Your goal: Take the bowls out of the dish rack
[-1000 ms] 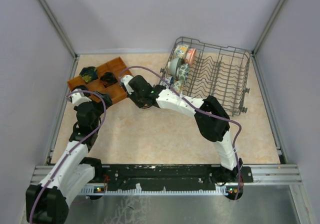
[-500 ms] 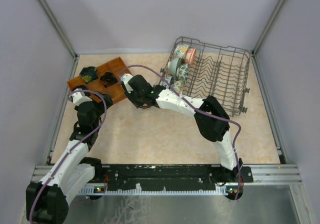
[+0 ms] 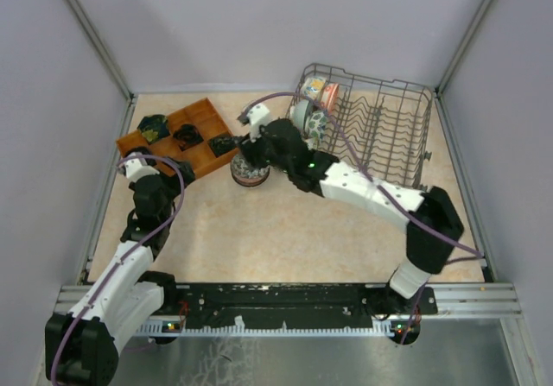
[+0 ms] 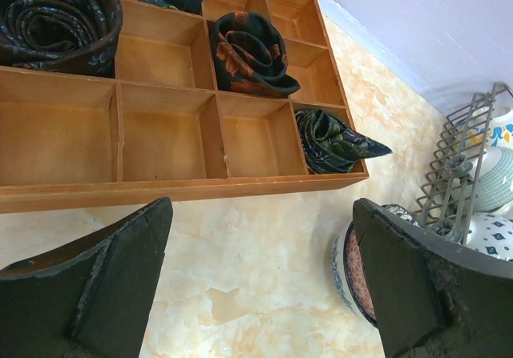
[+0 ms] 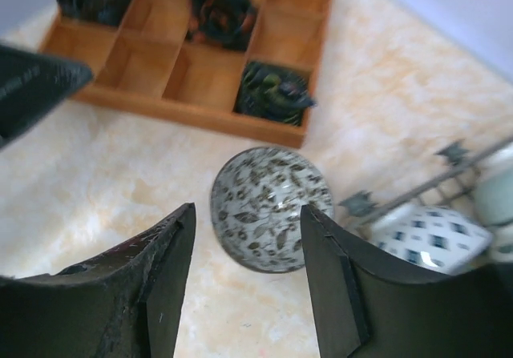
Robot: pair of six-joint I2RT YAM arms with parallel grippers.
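Note:
A stack of bowls stands on the table between the wooden tray and the dish rack; its top bowl is grey-white with a dark leaf pattern. My right gripper hangs open and empty just above it. Several bowls stay in the rack's left end: pale teal, blue-white, orange-rimmed. My left gripper is open and empty near the tray's front edge; its right finger partly hides the stack.
A brown wooden compartment tray with several rolled dark cloths lies at the back left. The rack's tines rise right of the stack. Bare table lies in front of the stack and tray.
My right gripper has opened and risen from the spot in front of the tray, uncovering the bowl stack on the table. The left arm has not moved.

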